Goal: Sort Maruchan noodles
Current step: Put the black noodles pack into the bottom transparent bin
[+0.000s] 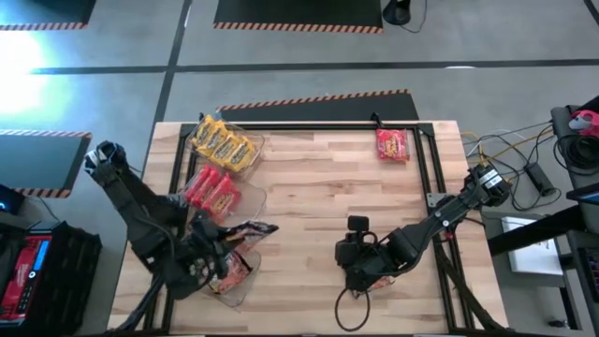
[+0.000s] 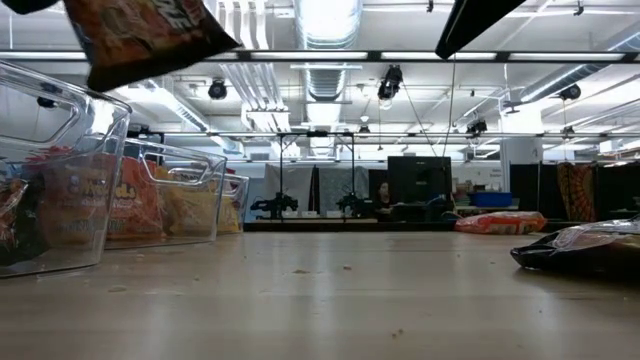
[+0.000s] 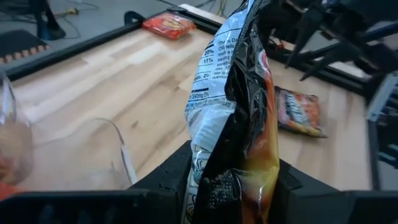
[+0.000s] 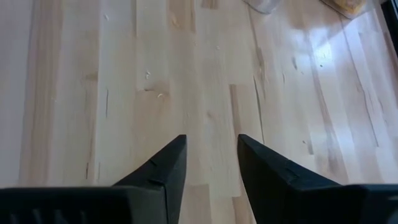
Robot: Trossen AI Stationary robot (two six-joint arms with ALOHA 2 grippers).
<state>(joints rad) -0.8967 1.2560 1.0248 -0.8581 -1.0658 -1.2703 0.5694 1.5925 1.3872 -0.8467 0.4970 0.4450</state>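
Note:
My left gripper (image 1: 223,245) is at the near left of the table, shut on a dark brown and orange noodle packet (image 3: 236,93). In the low view that packet (image 2: 140,35) hangs above the nearest clear bin (image 2: 50,180). A second dark packet (image 3: 298,112) lies flat on the table close to my right arm. A red packet (image 1: 393,145) lies flat at the far right. My right gripper (image 4: 211,158) hovers open over bare wood near the table's middle, with nothing between its fingers. My left gripper pinches one crumpled end of the dark packet (image 3: 227,177) between its two fingers. The packet stands on edge in the hold and sticks out past the fingertips toward the table's right. It is lifted clear of the table and the bins.
Three clear bins line the left side: a far one with yellow packets (image 1: 225,142), a middle one with red packets (image 1: 213,190) and a near one (image 1: 234,276) with dark packets. A black frame (image 1: 426,164) runs along the far and right edges. The table's middle is bare wood.

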